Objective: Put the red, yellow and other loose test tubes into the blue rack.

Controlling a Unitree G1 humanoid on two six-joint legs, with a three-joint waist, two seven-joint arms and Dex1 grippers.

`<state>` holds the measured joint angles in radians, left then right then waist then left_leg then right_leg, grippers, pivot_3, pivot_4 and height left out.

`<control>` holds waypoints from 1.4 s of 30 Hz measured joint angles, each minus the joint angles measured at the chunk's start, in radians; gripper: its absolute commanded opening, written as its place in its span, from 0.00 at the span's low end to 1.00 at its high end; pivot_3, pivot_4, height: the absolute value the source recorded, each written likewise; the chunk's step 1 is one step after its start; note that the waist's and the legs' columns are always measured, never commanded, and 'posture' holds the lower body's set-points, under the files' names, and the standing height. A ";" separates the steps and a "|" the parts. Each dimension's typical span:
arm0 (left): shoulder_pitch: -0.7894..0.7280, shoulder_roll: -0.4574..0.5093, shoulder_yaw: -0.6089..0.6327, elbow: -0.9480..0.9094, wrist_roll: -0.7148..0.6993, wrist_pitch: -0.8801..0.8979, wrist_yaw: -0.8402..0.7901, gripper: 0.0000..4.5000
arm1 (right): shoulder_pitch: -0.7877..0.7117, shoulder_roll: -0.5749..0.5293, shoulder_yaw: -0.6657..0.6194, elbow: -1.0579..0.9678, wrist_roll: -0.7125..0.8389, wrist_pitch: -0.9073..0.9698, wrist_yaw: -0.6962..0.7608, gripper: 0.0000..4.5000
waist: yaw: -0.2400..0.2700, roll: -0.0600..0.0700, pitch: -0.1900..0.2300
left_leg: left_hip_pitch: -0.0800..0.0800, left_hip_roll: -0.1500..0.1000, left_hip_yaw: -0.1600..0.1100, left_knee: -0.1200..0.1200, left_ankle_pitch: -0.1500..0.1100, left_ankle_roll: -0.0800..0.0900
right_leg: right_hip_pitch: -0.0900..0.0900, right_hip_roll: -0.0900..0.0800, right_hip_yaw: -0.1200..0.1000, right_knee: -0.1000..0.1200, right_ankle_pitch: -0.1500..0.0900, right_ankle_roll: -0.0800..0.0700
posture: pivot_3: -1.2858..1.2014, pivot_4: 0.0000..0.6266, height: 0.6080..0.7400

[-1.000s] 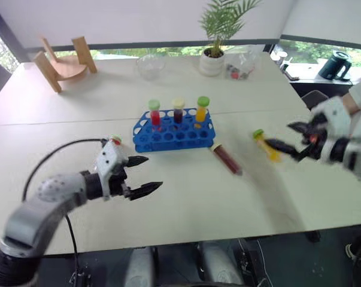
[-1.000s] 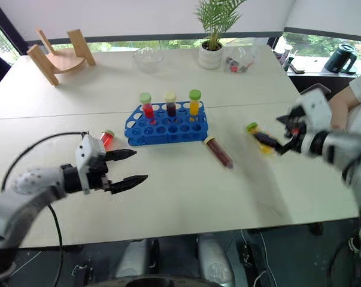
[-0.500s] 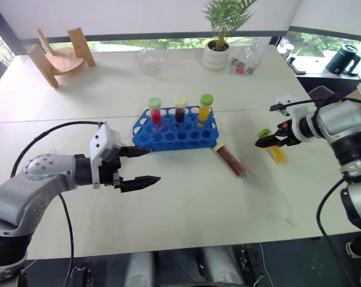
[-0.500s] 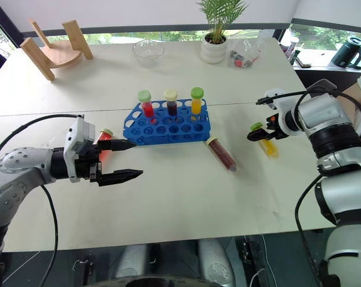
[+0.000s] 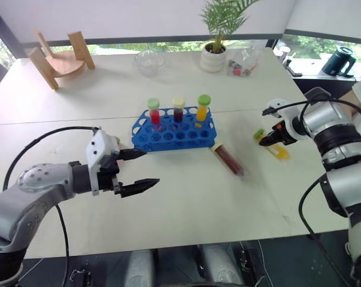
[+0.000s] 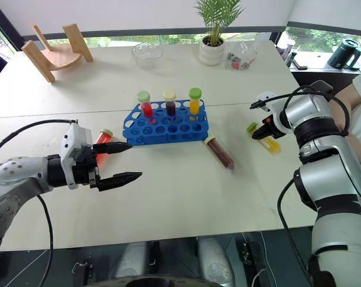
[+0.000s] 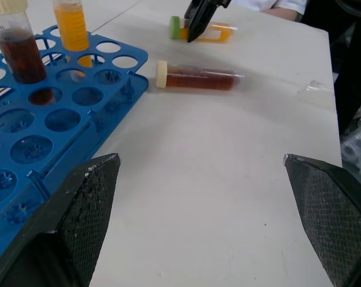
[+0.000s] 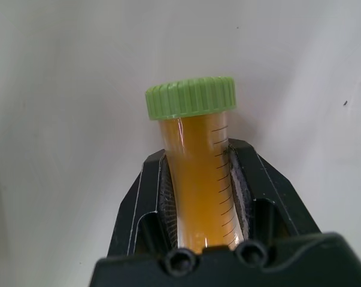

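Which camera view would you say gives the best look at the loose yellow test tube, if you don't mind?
The right wrist view: the yellow tube shows close up, clamped between the right gripper fingers, green cap clear. Both eye views show it small on the table; the left wrist view shows it far off.

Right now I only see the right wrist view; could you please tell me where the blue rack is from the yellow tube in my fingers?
Observer: The blue rack stands to the robot's left of the right gripper holding the yellow tube; a brown tube lies between.
Operator: Is the rack full?
Observer: No, just three tubes stand along its far side.
Operator: And the left gripper?
Observer: Open, beside a loose red tube near the rack's left end.
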<state>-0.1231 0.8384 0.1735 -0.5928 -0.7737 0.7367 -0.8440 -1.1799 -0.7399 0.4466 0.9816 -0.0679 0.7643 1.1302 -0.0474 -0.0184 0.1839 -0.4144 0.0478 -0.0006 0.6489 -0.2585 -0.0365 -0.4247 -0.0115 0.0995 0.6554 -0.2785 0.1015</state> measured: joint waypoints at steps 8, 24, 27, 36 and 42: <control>-0.004 -0.017 -0.001 0.036 0.000 -0.007 0.002 1.00 | 0.240 0.096 -0.542 -0.804 0.329 0.096 -0.128 0.18 | 0.006 0.001 0.000 | 0.000 0.001 -0.006 -0.001 0.000 0.000 | -0.001 0.002 -0.004 0.006 -0.002 -0.003 | 0.52 0.24 1.00; -0.076 -0.024 -0.048 0.078 0.003 -0.005 0.000 1.00 | 0.554 0.558 -0.583 -0.770 0.396 -0.562 -0.374 0.18 | -0.016 0.001 0.001 | 0.005 0.000 -0.003 -0.001 0.004 -0.006 | 0.002 0.001 -0.001 0.010 0.000 0.000 | 0.52 0.24 1.00; -0.069 -0.024 -0.048 0.077 0.006 -0.005 0.004 1.00 | 0.536 0.556 -0.576 -0.707 0.395 -0.620 -0.366 0.18 | -0.020 0.001 0.001 | 0.005 0.000 -0.003 -0.001 0.004 -0.006 | 0.002 0.001 -0.001 0.010 0.000 0.000 | 0.52 0.24 1.00; -0.043 -0.024 -0.046 0.061 0.004 -0.002 0.023 1.00 | 0.528 0.553 -0.551 -0.611 0.391 -0.698 -0.350 0.18 | -0.022 0.001 0.001 | 0.006 0.000 -0.004 -0.001 0.004 -0.006 | 0.002 0.001 -0.001 0.010 0.000 0.000 | 0.52 0.24 1.00; -0.034 -0.022 -0.041 0.049 0.000 0.001 0.030 1.00 | 0.529 0.555 -0.531 -0.599 0.384 -0.718 -0.350 0.18 | -0.022 0.001 0.001 | 0.006 0.000 -0.004 -0.001 0.004 -0.006 | 0.003 0.001 -0.001 0.010 0.000 0.000 | 0.52 0.24 1.00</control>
<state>-0.1573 0.8164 0.1320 -0.5442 -0.7736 0.7378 -0.8135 -0.6514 -0.1848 -0.0848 0.3828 0.3166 0.0464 0.7799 -0.0694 -0.0170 0.1849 -0.4089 0.0475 -0.0044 0.6481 -0.2549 -0.0428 -0.4221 -0.0106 0.0988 0.6657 -0.2788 0.1015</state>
